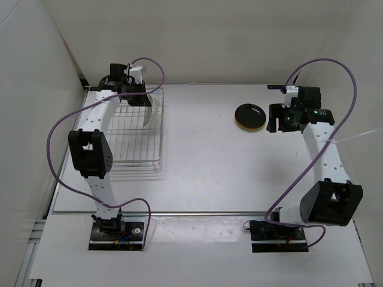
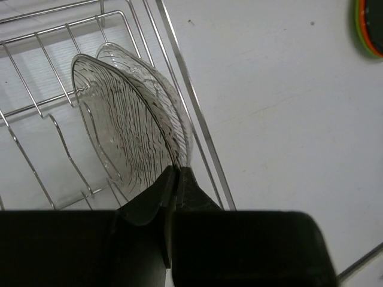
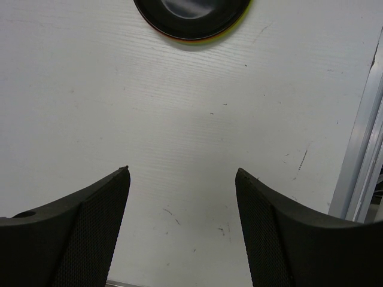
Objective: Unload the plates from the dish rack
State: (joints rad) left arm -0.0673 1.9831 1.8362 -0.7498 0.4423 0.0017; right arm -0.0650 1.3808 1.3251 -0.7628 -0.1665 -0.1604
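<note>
A clear translucent plate (image 2: 128, 128) stands on edge in the silver wire dish rack (image 2: 191, 95), near its right side. My left gripper (image 2: 178, 169) is shut on that plate's upper rim. From above, the left gripper (image 1: 145, 101) sits over the rack's (image 1: 161, 137) far right corner, with the clear plate (image 1: 151, 110) below it. A stack with the black plate (image 1: 250, 116) on top lies flat on the table at the right. Orange and green rims (image 3: 194, 39) show beneath the black plate (image 3: 191, 15). My right gripper (image 1: 276, 118) hovers just right of the stack. In its own wrist view the right gripper (image 3: 182, 172) is open and holds nothing.
An aluminium rail (image 3: 359, 167) runs along the table's back edge, close to the right gripper. White walls close in the table at the left and back. Purple cables (image 1: 60, 128) loop off both arms.
</note>
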